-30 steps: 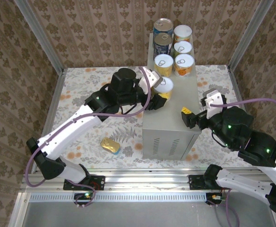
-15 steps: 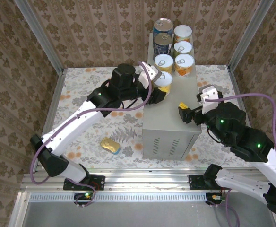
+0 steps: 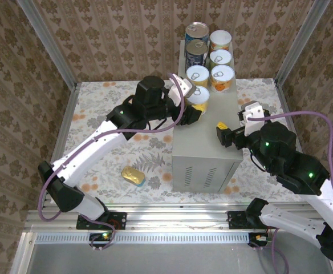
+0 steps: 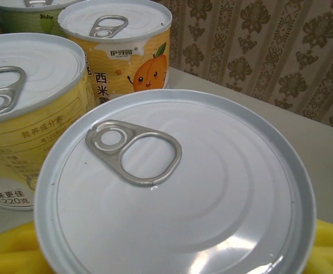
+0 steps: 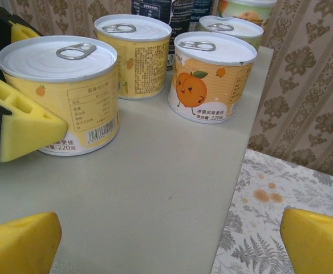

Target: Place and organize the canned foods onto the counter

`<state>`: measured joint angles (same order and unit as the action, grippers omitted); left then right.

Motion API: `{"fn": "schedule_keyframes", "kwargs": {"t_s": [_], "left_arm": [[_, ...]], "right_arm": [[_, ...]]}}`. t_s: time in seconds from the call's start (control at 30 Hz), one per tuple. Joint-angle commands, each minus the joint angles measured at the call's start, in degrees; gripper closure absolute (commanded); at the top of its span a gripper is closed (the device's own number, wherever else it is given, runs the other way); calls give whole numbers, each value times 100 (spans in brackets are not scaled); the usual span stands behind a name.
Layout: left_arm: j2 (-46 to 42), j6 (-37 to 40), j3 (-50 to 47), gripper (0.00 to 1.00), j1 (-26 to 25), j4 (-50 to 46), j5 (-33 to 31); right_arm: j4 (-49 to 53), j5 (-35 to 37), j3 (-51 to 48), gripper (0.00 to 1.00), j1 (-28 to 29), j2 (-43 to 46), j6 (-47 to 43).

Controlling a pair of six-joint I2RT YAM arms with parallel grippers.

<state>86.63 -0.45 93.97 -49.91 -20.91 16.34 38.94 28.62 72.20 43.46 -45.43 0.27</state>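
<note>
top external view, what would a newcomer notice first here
Probably the cluster of cans packed at the far end of the grey counter, with the left gripper clamped on a yellow can just in front of them. Then the flat tin lying alone on the floral floor left of the counter.

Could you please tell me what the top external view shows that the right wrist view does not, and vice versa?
Top external adds the flat oblong yellow-blue tin lying on the floral floor. Right wrist adds the cartoon orange on a short white-lidded can. Both share the yellow pull-tab can gripped by the left gripper, standing on the grey-beige metal counter.
</note>
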Motion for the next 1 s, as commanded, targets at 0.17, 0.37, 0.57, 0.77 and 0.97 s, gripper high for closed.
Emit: {"fn": "schedule_keyframes", "kwargs": {"t_s": [0.17, 0.37, 0.57, 0.77, 0.97], "left_arm": [[153, -88, 113, 37, 52, -157, 131], [111, -105, 103, 26, 60, -151, 150], [-162, -103, -55, 9, 60, -169, 74], [-570, -77, -371, 2, 101, -206, -185], [-920, -92, -750, 0, 246, -246, -416]], "right_arm": [[-128, -91, -93, 0, -71, 77, 113], [-111, -116, -88, 0, -87, 87, 148], [-114, -115, -51, 0, -93, 58, 154], [-174, -128, -33, 0, -116, -38, 157], [-219, -107, -24, 0, -160, -178, 175]]}}
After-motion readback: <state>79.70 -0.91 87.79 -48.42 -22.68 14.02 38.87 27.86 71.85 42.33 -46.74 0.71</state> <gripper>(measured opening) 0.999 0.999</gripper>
